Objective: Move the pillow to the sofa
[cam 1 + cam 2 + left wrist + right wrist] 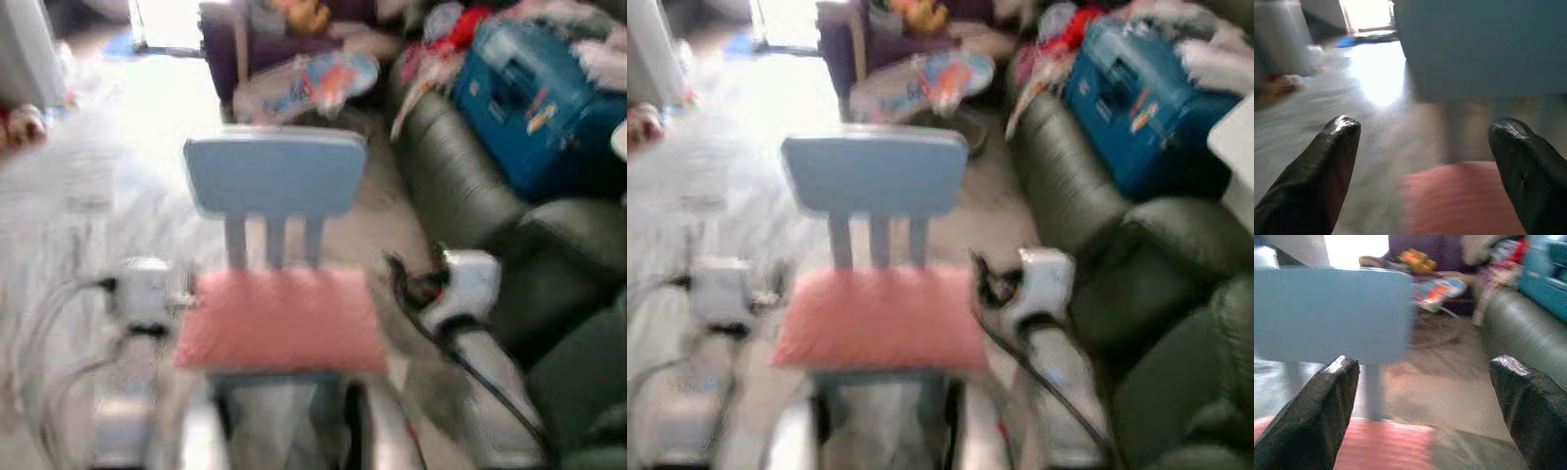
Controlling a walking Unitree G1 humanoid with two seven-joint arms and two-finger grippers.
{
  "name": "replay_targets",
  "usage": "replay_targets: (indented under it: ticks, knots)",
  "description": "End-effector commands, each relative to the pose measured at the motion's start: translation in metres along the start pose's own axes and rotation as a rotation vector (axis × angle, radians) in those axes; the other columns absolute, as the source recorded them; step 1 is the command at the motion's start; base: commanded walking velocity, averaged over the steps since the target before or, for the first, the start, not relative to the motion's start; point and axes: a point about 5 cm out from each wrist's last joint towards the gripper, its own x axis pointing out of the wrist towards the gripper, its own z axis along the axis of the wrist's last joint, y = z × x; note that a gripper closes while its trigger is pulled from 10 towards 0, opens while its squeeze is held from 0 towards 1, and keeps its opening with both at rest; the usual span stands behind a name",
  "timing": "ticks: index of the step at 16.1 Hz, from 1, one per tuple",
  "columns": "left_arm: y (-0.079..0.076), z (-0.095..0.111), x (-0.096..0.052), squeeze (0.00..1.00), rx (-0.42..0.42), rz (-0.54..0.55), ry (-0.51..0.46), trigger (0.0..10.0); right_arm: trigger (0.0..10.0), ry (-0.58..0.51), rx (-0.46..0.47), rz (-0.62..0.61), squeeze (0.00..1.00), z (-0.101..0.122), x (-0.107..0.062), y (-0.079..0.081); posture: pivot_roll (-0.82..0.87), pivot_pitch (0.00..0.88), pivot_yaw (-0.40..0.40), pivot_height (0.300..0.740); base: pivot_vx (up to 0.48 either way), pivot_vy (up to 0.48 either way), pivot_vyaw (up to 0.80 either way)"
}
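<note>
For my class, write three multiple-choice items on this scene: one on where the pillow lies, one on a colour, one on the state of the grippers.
1. Where does the pillow lie?
A. on the sofa
B. on the chair seat
C. on the floor

2. What colour is the chair?
A. light blue
B. yellow
C. black

3. How do the fingers of both grippers stand?
A. shut on the pillow
B. shut on nothing
C. open

Answers:
1 B: the pink pillow rests on the seat, apart from the dark sofa on the robot's right.
2 A: its backrest and slats are light blue.
3 C: the left gripper and right gripper show wide gaps between their fingers, holding nothing.
</note>
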Motion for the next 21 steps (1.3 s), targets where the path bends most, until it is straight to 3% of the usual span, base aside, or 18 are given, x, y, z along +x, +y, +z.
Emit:
replay_targets:
  ticks: [1, 5, 12, 16, 21]
  knots:
    - [0.010, 0.002, -0.001, 0.00, 0.023, 0.026, -0.003, 10.0, 10.0, -0.008, 0.015, 0.007, 0.00, 0.002, 0.002, 0.004, -0.01, 0.000, -0.066, 0.566, 0.000, 0.000, 0.00]
    - [0.016, 0.001, -0.001, 0.00, 0.065, 0.058, 0.010, 10.0, 10.0, 0.010, 0.013, 0.014, 0.00, 0.001, 0.001, 0.004, -0.01, 0.000, -0.067, 0.566, 0.000, 0.000, 0.00]
    - [0.047, -0.011, 0.004, 0.00, 0.151, 0.121, 0.107, 10.0, 10.0, 0.058, 0.036, 0.088, 0.00, -0.003, -0.002, 0.011, 0.00, 0.000, -0.080, 0.487, 0.000, 0.000, 0.00]
    - [0.049, -0.014, 0.011, 0.00, 0.179, 0.034, 0.145, 10.0, 10.0, 0.167, 0.117, 0.158, 0.00, -0.010, 0.001, 0.023, 0.02, 0.000, -0.093, 0.477, 0.000, 0.000, 0.00]
    - [0.061, -0.026, 0.017, 0.00, 0.186, 0.032, 0.235, 10.0, 10.0, 0.390, 0.063, 0.236, 0.00, -0.024, 0.012, 0.036, 0.01, 0.000, -0.105, 0.477, 0.000, 0.000, 0.00]
